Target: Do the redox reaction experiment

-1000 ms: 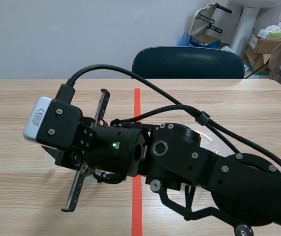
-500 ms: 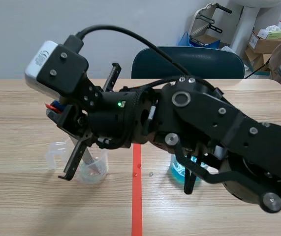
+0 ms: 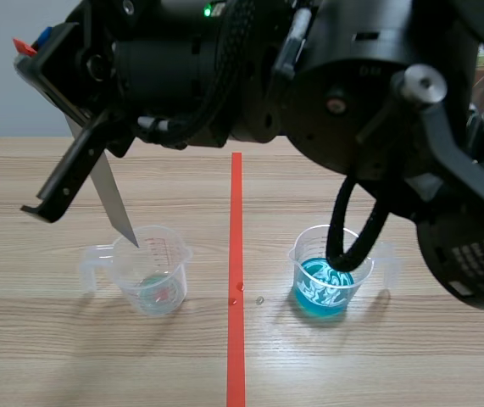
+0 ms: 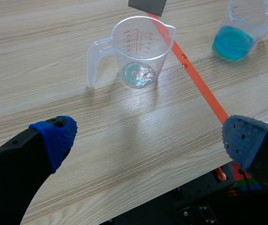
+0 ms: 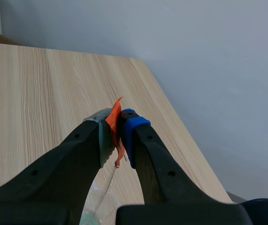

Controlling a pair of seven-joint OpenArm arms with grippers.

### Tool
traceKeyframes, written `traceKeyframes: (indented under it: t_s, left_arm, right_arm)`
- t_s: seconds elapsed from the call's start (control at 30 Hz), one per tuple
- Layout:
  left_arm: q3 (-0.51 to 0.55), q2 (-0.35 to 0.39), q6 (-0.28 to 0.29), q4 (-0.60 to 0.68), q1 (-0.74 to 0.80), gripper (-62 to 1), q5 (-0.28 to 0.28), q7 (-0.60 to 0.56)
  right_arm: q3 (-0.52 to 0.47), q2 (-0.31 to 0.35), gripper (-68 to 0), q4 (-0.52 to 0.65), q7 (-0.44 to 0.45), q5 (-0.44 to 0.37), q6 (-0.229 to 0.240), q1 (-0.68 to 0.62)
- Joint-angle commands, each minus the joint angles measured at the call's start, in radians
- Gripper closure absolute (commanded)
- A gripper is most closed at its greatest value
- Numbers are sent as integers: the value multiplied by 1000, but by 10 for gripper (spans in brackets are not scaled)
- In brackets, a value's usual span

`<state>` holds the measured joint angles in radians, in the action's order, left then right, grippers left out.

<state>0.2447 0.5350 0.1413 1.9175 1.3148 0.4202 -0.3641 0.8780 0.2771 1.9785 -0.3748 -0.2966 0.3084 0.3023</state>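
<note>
My right gripper [image 3: 34, 42] is raised high over the table's left half, shut on a thin grey metal strip [image 3: 106, 191] with an orange tag at its gripped end. The strip hangs slanted, its lower tip at the rim of the left clear beaker [image 3: 152, 275], which holds a little pale liquid. A second beaker [image 3: 331, 275] right of the red line holds blue liquid. In the right wrist view the gripper [image 5: 116, 124] pinches the orange tag [image 5: 115, 126]. My left gripper [image 4: 150, 136] is open above bare table, the left beaker [image 4: 141, 56] ahead of it, the blue beaker [image 4: 241, 28] beyond.
A red tape line [image 3: 236, 280] runs down the table between the beakers, with a few small droplets [image 3: 240, 292] on it. The right arm's bulk and cable [image 3: 352, 229] hang over the blue beaker. The table's near edge [image 4: 138, 206] lies just under the left gripper.
The right arm has risen from low over the table to high above it, lifting the strip up out of the left beaker. Both beakers have come into view.
</note>
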Motion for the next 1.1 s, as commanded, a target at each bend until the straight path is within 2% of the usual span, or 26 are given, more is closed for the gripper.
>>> traceKeyframes:
  t_s: [0.0, 0.17, 1.07]
  left_arm:
    - [5, -3, 2, 8, 2, -623, 6, -14]
    - [5, -3, 2, 8, 2, -623, 6, -14]
    - [5, -3, 2, 8, 2, -623, 6, -14]
  right_arm:
    - [-3, -6, -8, -5, -5, -28, -5, 48]
    - [-3, -6, -8, -5, -42, -98, -5, 83]
    - [-5, -6, -8, -5, -49, -97, -5, 82]
